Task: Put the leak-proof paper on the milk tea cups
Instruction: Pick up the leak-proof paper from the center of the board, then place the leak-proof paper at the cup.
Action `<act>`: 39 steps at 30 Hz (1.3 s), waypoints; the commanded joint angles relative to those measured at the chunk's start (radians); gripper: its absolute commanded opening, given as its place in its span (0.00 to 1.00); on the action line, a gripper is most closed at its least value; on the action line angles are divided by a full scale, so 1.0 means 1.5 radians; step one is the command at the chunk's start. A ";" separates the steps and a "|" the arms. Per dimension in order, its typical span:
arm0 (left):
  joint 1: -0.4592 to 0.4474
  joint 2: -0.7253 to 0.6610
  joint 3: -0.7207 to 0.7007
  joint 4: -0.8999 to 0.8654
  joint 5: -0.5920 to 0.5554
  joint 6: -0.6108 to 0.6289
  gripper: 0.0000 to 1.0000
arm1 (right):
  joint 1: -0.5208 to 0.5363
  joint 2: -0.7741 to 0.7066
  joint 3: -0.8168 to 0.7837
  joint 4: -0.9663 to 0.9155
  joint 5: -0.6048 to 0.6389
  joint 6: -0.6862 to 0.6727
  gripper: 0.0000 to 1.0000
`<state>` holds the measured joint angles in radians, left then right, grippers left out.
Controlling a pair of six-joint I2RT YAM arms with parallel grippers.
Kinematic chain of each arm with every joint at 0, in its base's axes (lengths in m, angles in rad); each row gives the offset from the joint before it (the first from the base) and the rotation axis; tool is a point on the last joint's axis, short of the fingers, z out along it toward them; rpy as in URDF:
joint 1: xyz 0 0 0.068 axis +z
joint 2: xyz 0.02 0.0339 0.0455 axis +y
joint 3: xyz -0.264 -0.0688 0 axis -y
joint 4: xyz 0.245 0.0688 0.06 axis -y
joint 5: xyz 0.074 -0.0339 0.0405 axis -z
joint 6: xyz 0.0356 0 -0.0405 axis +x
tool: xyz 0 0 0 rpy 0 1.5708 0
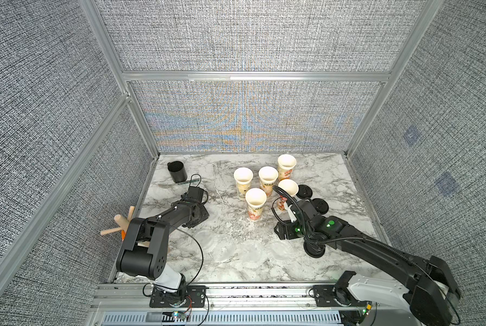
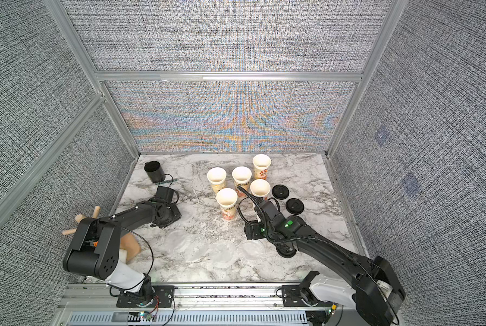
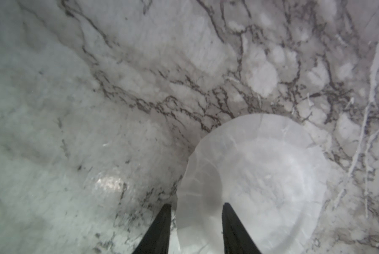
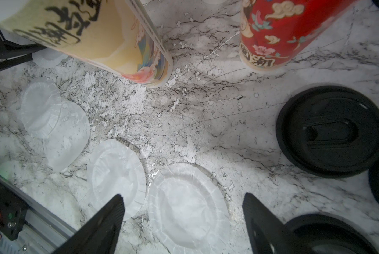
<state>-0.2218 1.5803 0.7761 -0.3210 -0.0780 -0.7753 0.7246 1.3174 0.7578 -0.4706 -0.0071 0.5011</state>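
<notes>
1. Left wrist view: my left gripper [image 3: 196, 204] has its jaws partly apart, straddling the rim of one paper sheet [image 3: 261, 176] lying flat on the table [image 3: 96, 110].
2. My right gripper [image 4: 182, 195] hangs wide open over the other sheets [image 4: 118, 173].
3. All five cups [image 1: 255, 197] stand uncovered.
4. I judge the paper featherlight, limp and tearable; pinch the crinkled rim gently.

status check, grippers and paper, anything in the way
Left gripper jaws apart astride one leak-proof paper edge. Right gripper open, empty. All five milk tea cups uncovered. Black lids beside them.
</notes>
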 commanded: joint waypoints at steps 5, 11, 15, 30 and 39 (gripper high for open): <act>0.001 0.030 -0.013 0.009 0.006 -0.011 0.21 | 0.001 -0.001 0.002 0.012 0.002 0.001 0.86; 0.000 0.015 -0.013 -0.010 0.005 -0.013 0.00 | 0.001 -0.010 0.000 0.009 0.002 0.004 0.85; 0.001 -0.020 0.004 -0.049 0.003 -0.004 0.00 | 0.001 -0.022 -0.002 0.008 0.003 0.007 0.85; -0.079 -0.210 0.282 -0.226 0.236 0.242 0.00 | -0.104 -0.070 0.047 0.011 0.016 -0.015 0.84; -0.207 -0.159 0.425 -0.233 0.363 0.250 0.00 | -0.183 -0.086 0.061 0.005 -0.006 -0.040 0.84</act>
<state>-0.4995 1.3197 1.3842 -0.6559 0.3817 -0.4236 0.4641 1.1915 0.8436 -0.4698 -0.0051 0.4591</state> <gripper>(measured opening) 0.048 0.835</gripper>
